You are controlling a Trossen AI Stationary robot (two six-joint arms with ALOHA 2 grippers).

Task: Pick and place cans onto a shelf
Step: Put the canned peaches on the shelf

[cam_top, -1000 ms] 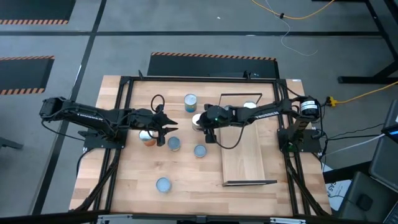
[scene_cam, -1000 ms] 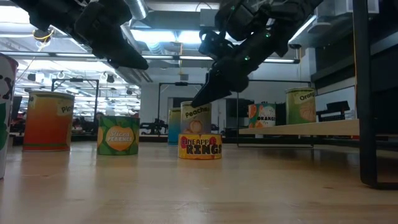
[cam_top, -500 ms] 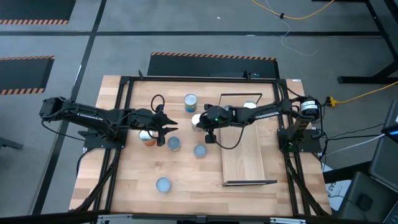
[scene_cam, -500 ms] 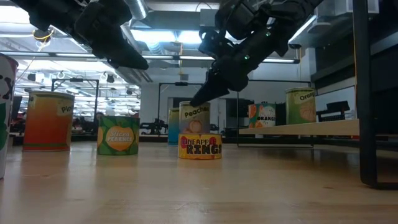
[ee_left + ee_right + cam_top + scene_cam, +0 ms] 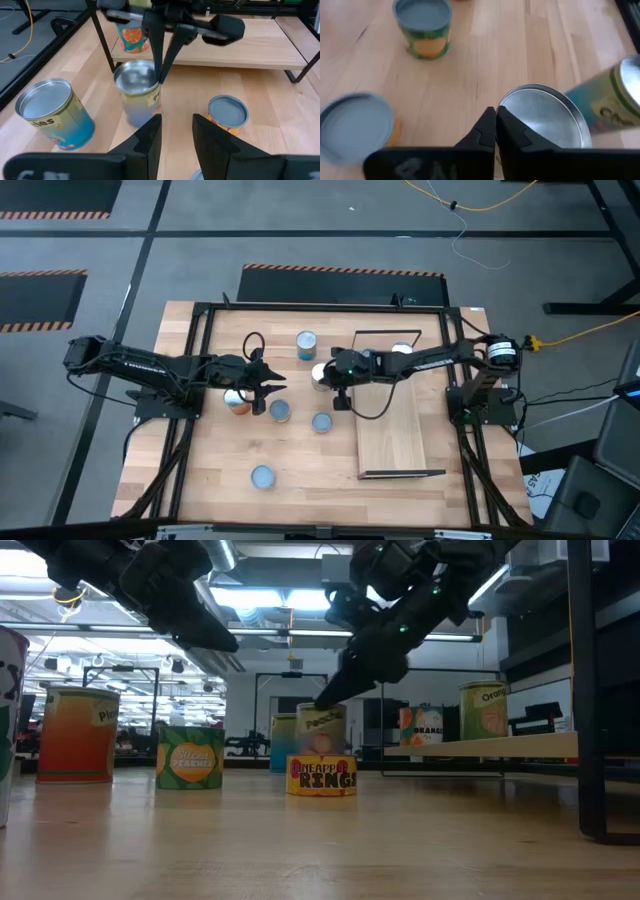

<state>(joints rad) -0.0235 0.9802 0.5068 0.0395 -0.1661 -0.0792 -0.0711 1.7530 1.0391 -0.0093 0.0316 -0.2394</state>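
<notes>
The right gripper pinches shut on the rim of a silver-topped peach can, which leans tilted on the planked tabletop near the corner of the long pale-wood shelf. A squat yellow pineapple-ring can stands just in front of it in the low view. The left gripper hovers close by, fingers spread and grasping nothing, above an orange-sided can. An orange-labelled can already stands on the shelf.
</notes>
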